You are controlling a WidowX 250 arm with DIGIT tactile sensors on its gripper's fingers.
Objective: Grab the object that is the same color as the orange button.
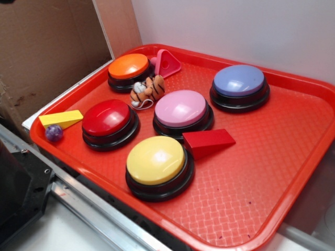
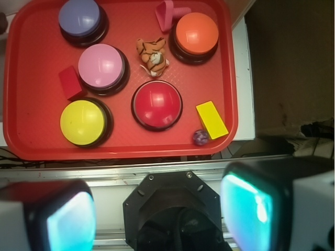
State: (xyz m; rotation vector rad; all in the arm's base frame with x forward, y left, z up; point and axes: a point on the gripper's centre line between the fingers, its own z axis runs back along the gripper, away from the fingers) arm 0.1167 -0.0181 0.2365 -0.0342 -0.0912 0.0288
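The gripper (image 2: 157, 214) hung high off the tray's (image 2: 31, 146) edge, jaws apart; reaching the tiger (image 2: 152, 54) beside the orange button (image 2: 196, 34) came next.

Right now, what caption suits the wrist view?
Open gripper high above tray; plush tiger beside orange button.

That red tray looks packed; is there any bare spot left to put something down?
Yes. The tray is bare along its near right side, beyond the red wedge and below the purple button. It is crowded at the far left, where the plush tiger sits squeezed between the orange button, pink button and red button.
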